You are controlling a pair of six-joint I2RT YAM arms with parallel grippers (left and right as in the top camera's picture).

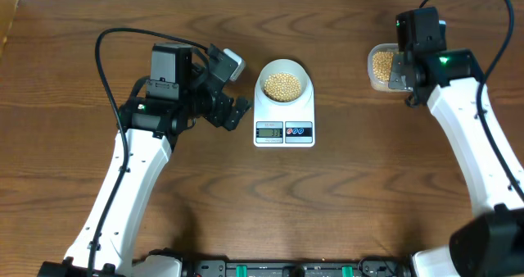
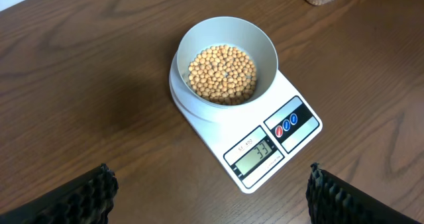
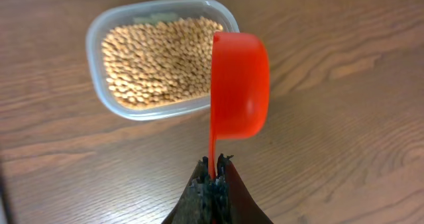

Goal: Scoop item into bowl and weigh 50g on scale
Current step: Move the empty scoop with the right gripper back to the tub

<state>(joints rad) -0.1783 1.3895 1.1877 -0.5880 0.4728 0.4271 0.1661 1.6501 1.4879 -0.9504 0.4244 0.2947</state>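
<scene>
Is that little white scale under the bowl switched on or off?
On. In the left wrist view the scale's grey display shows dark digits, with the bowl of beans sitting on it.

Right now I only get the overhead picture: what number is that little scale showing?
Observer: From the left wrist, the scale reads 33, with the bowl of soybeans on it.
Visitor: What is the right pincer doing by that tub?
Observer: It is shut on the handle of an orange-red scoop, at the end of the clear tub.
Visitor: And the left pincer?
Observer: Open wide, nothing between its fingers.
</scene>
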